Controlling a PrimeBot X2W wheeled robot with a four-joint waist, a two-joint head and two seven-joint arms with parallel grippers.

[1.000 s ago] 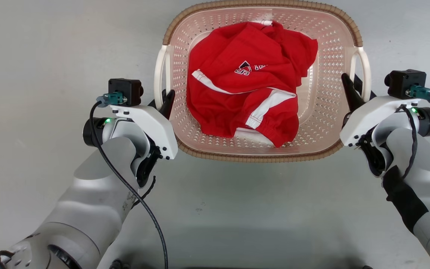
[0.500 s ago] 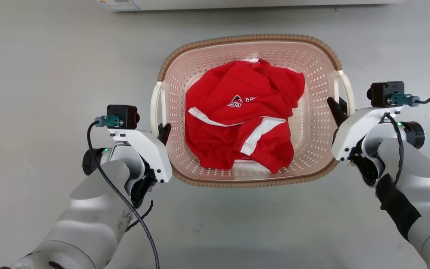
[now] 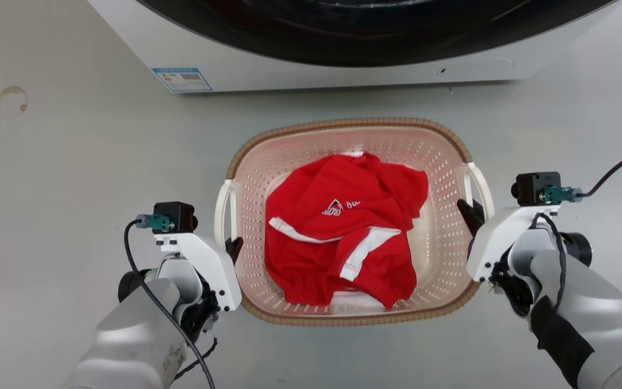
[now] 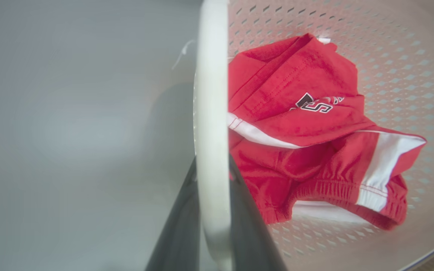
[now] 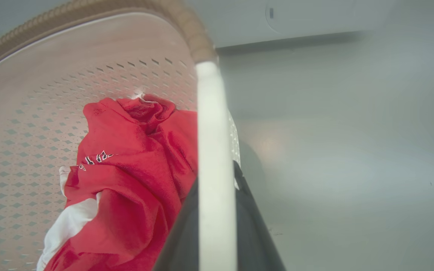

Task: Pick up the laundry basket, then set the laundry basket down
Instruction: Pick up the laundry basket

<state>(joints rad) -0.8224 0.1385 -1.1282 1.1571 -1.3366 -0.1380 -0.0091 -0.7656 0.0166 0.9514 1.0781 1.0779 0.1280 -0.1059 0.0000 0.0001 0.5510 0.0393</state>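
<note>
Your left claw (image 3: 234,247) is pinched nearly closed on the left white handle (image 3: 218,216) of the laundry basket (image 3: 343,125), a finger on each side. Your right claw (image 3: 465,208) grips the right handle (image 3: 484,186) the same way. A red garment (image 3: 343,240) lies crumpled inside the basket, and the washer (image 3: 289,73) stands beyond its far rim.
</note>
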